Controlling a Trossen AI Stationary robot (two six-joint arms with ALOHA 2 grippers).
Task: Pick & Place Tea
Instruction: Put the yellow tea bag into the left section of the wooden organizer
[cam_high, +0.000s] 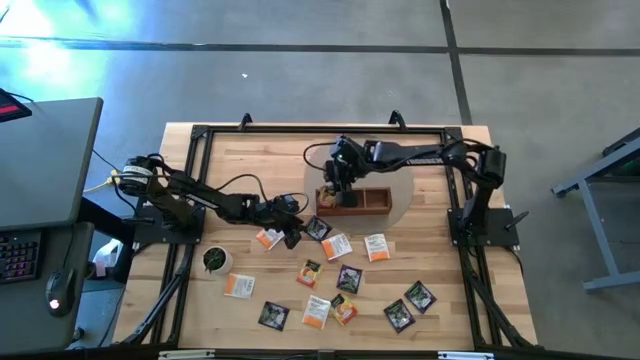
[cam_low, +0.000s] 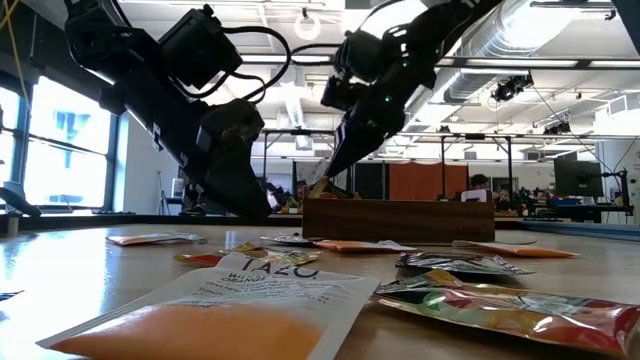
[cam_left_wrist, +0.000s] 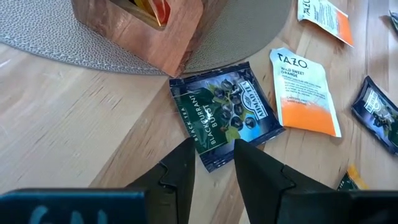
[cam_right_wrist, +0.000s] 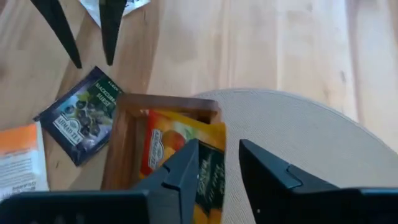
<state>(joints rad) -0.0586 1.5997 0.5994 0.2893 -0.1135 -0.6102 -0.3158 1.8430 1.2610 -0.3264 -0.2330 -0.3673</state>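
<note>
I hold my left gripper (cam_left_wrist: 211, 165), fingers spread, over the blackcurrant packet (cam_left_wrist: 225, 114) beside the wooden tray (cam_left_wrist: 163, 37), ready to pinch, while my right gripper (cam_right_wrist: 219, 163), also spread, hangs over that tray's end compartment.

Lighting was bright but uneven. A blue-white glare patch lay on the floor (cam_high: 50, 60) in the high view; ceiling lights (cam_low: 315, 20) and windows (cam_low: 60, 150) backlit both arms to silhouettes. The nearest packet (cam_low: 220, 315) in the low view was blurred.
</note>
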